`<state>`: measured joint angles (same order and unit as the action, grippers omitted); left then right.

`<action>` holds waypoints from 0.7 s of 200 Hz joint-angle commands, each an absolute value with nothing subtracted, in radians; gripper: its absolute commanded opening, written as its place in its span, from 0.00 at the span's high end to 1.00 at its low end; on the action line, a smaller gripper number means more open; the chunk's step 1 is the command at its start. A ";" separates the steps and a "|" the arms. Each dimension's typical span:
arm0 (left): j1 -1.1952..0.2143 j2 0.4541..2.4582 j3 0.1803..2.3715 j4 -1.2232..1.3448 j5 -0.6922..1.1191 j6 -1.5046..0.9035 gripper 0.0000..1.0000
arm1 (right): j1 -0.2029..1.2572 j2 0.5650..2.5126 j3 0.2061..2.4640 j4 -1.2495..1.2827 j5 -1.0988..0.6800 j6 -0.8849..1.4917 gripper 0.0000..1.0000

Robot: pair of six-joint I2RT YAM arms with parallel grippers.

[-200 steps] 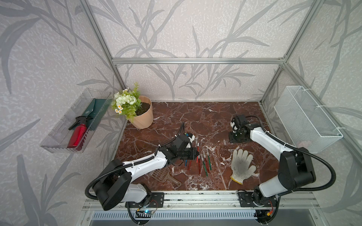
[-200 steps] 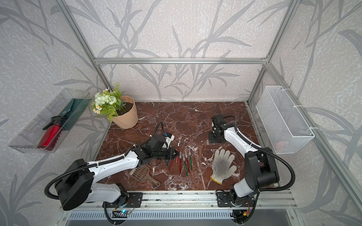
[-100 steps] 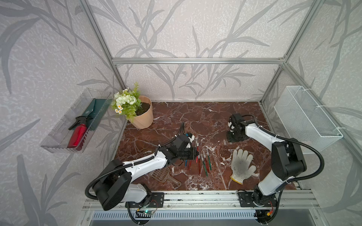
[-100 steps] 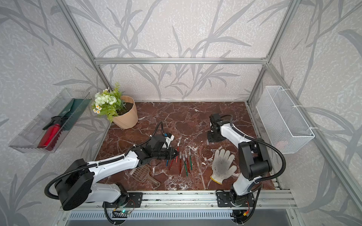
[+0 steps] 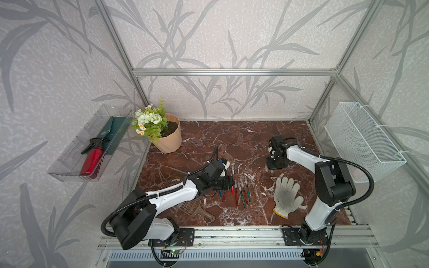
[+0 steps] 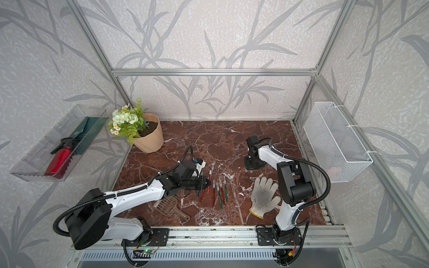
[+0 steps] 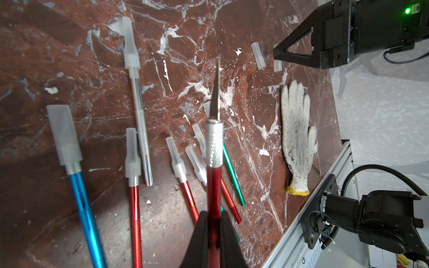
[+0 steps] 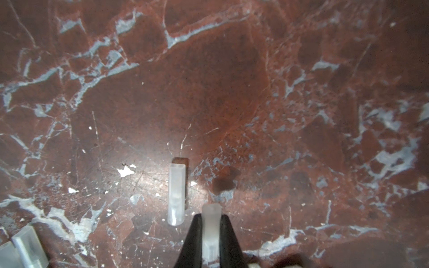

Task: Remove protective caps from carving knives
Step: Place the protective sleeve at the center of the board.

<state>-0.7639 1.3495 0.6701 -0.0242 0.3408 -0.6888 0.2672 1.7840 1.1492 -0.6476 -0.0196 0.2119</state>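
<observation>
Left wrist view: the left tool (image 7: pixel 214 220) is clamped on the handle of a red knife (image 7: pixel 214 185), whose blade (image 7: pixel 217 92) is bare and points out over the desk (image 7: pixel 69 58). Under it the other carving knives lie roughly side by side on the marble, among them a blue knife (image 7: pixel 81 197) and a silver knife (image 7: pixel 141 130). Each of these has a translucent sleeve over its tip. A few more are partly hidden behind the held one. Two loose caps (image 7: pixel 258 55) lie farther out, near a white glove (image 7: pixel 297 130).

Right wrist view: the right tool (image 8: pixel 210 218) is closed on a single cap (image 8: pixel 210 232), which sticks out a little past the fingertips. A second cap (image 8: pixel 177 192) lies flat on the desk just beside it, and two others (image 8: pixel 27 246) show at the frame's edge.

In both top views the knife group (image 5: pixel 240 192) sits at the lower middle of the frame. The left tool (image 5: pixel 228 183) is at the group's left side, and the right tool (image 5: pixel 276 162) points down at the desk right of centre, above the glove (image 5: pixel 286 197) in the frame.
</observation>
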 commanded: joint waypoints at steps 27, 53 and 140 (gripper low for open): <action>-0.757 1.326 0.662 -0.040 0.325 -0.680 0.96 | 0.272 1.812 1.179 -0.636 -0.033 0.214 0.86; -0.756 1.327 0.664 -0.041 0.326 -0.680 0.96 | 0.272 1.819 1.179 -0.628 -0.035 0.215 0.86; -0.755 1.336 0.678 -0.049 0.327 -0.675 0.96 | 0.272 1.851 1.201 -0.623 -0.051 0.215 0.85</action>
<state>-0.7624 1.3495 0.6701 -0.0380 0.3405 -0.6880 0.2676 1.8305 1.1759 -0.6247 -0.0368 0.2134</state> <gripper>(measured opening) 0.101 0.151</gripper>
